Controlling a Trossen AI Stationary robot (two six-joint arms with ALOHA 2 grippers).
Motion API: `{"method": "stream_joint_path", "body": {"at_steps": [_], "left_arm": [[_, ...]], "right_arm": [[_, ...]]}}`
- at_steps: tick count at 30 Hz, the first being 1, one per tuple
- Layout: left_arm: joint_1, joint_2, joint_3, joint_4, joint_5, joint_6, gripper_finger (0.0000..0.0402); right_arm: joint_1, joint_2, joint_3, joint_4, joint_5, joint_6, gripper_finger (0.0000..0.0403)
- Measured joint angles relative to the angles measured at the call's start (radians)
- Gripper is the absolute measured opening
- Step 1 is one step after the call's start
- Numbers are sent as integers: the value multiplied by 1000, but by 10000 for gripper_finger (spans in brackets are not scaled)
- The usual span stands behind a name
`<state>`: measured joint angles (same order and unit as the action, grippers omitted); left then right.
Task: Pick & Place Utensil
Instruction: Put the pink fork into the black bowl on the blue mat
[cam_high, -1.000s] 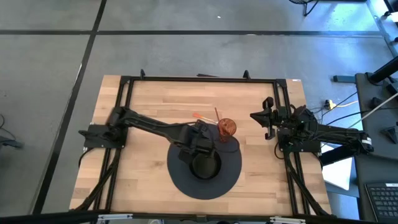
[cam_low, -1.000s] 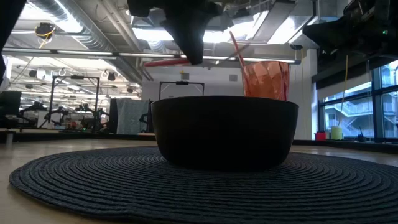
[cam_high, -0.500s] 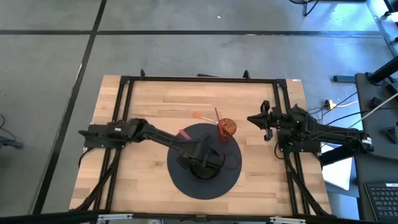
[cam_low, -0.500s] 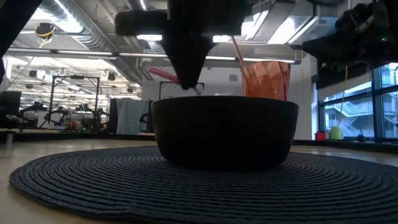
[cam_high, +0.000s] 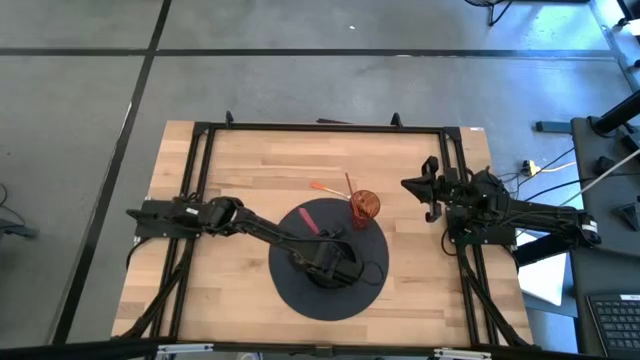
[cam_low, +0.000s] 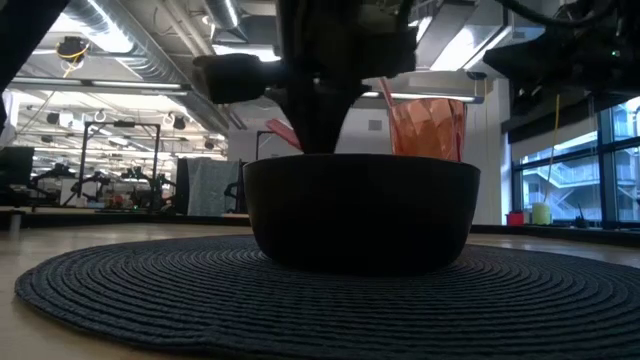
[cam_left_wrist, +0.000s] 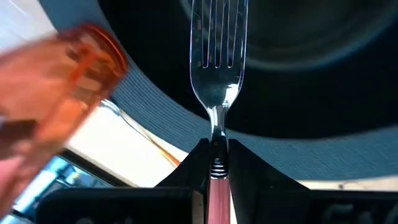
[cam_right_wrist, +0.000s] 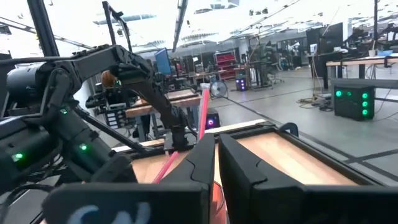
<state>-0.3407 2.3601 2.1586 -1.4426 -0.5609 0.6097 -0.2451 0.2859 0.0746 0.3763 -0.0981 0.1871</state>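
A fork (cam_left_wrist: 216, 62) with metal tines and a pink handle (cam_high: 308, 220) is in my left gripper (cam_left_wrist: 216, 149), which is shut on it over the black bowl (cam_low: 360, 210). The bowl sits on a round dark woven mat (cam_high: 300, 295). In the low view the left gripper (cam_low: 318, 135) reaches down to the bowl's rim, and the rim hides the tines. An orange cup (cam_high: 365, 205) with a thin red stick in it stands on the mat's far edge. My right gripper (cam_high: 427, 190) waits, shut, over the table's right side. My left gripper pinches the fork between its two fingers where the pink handle meets the metal neck (cam_left_wrist: 216, 167). The fingers come from above, slanting down, and lie along the fork. The tines point ahead of the fingertips, down over the bowl. The handle's free end (cam_low: 280, 132) sticks up behind.
A thin orange utensil (cam_high: 322, 188) lies on the bare wood beyond the mat. A black metal frame (cam_high: 300, 127) runs around the table. The right gripper (cam_right_wrist: 216, 149) hovers beside the frame's right rail. Bare wood lies left and right of the mat.
My left gripper has moved toward the table's near edge and down, from beside the cup to the bowl's mouth. It has tipped forward. The fork, level at first, now slants with its tines down toward the bowl and its pink handle up.
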Motion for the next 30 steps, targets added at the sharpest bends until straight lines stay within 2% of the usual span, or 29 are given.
{"method": "stream_joint_path", "body": {"at_steps": [7, 12, 30], "left_arm": [[-1, 14, 0, 88, -22, 107, 27], [0, 30, 0, 90, -47, 165, 27], [1, 55, 0, 101, -23, 207, 31]], "right_arm": [[0, 0, 0, 1, 1, -7, 23], [0, 0, 0, 0, 1, -7, 23], [0, 0, 0, 0, 1, -7, 23]]}}
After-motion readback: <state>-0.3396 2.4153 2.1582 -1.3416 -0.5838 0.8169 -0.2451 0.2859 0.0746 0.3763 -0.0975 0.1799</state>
